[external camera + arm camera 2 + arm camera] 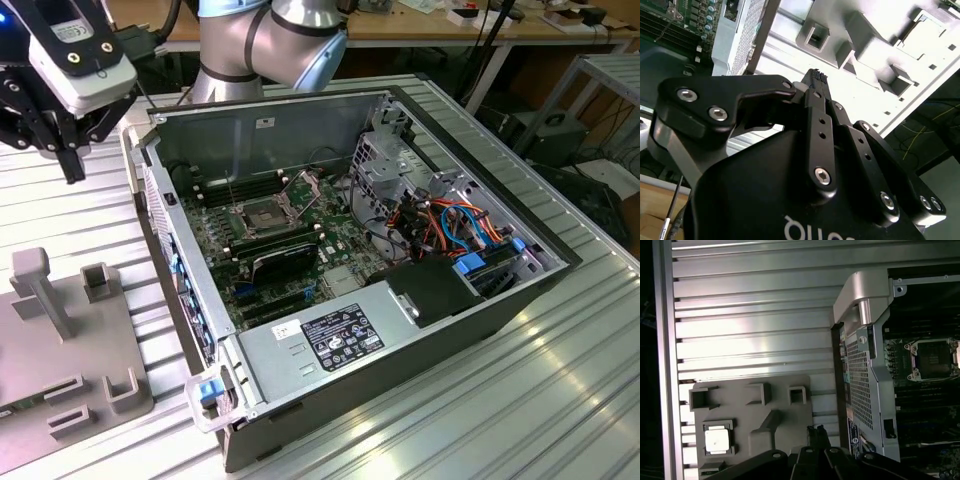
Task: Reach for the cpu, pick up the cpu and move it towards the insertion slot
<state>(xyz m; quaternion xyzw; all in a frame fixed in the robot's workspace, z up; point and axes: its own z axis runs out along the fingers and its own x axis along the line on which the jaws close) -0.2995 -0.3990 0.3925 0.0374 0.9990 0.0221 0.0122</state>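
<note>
Hovering fingers-down, closed and empty, the gripper point(72, 168) hangs clear of the cpu point(717, 440) in its grey fixture point(787, 415).

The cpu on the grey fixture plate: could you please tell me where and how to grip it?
Probably from straight above, pinching two opposite edges: the small silver square cpu lies flat in a square nest on the grey fixture plate, whose walls seem to block a sideways approach.
</note>
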